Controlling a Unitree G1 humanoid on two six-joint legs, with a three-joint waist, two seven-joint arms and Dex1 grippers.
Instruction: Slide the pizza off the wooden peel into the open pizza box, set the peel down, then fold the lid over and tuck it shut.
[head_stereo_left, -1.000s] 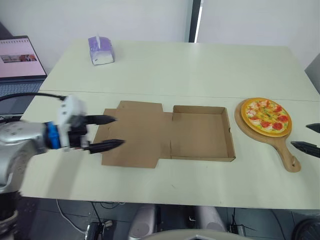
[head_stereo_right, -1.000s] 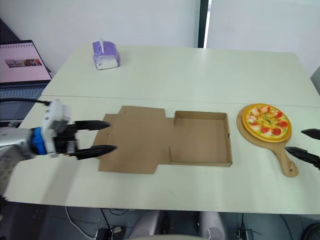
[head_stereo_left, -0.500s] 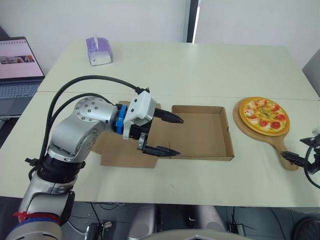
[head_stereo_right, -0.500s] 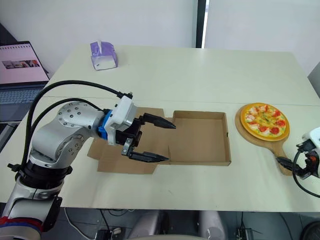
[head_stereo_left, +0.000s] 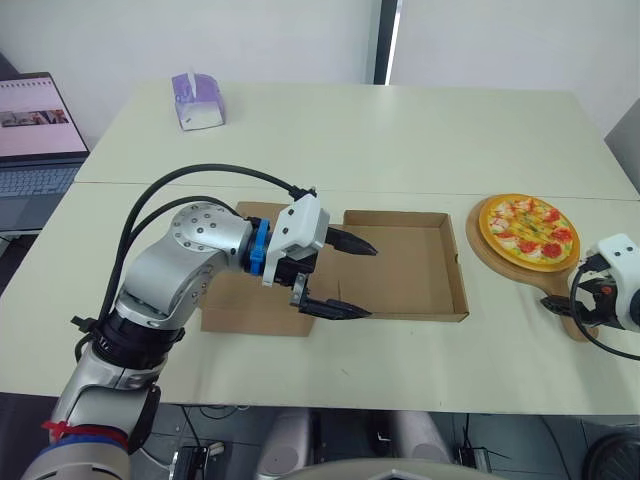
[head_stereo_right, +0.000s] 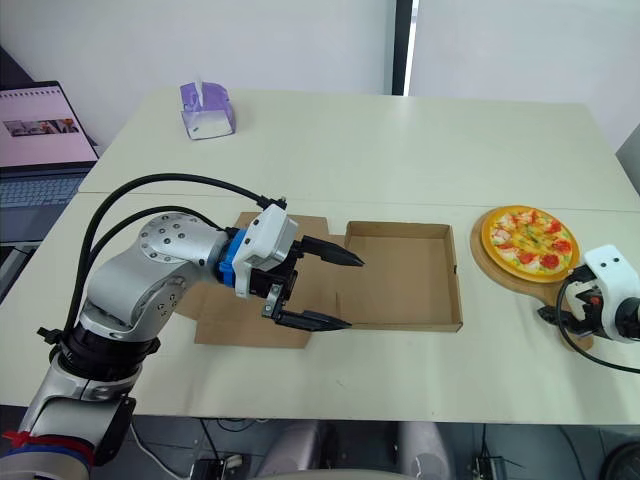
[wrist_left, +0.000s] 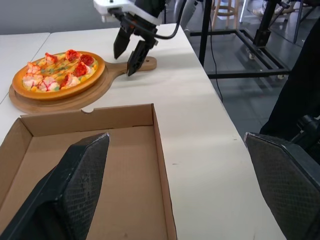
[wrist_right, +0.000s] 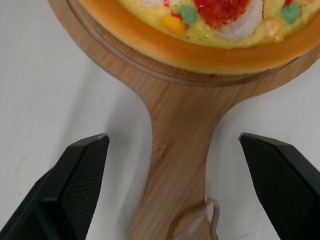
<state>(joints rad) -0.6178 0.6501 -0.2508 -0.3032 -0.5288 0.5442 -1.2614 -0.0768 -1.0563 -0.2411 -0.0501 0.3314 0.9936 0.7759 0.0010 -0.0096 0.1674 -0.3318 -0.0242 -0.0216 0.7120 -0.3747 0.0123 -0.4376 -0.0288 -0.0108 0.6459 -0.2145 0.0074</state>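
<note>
Pizza (head_stereo_left: 531, 232), round with a raised crust, sits on the wooden peel (head_stereo_left: 487, 258) just right of the shallow cardboard box (head_stereo_left: 405, 270). Right gripper (wrist_left: 124, 65) gapes wide astride the peel's handle. Left gripper (head_stereo_left: 371, 283), also wide, hovers over the box's left end.

Setting: an office or lab room, not a home. Two pale tables (head_stereo_left: 400, 130) pushed edge to edge stand before a plain white wall (head_stereo_left: 250, 35). An open laptop (head_stereo_left: 35, 130) sits beside them at the robot's left, and a tissue box (head_stereo_left: 198, 100) sits on the far table. The left wrist view shows a black metal frame (wrist_left: 257, 37) and a cable (wrist_left: 212, 50) over grey floor (wrist_left: 250, 95).
</note>
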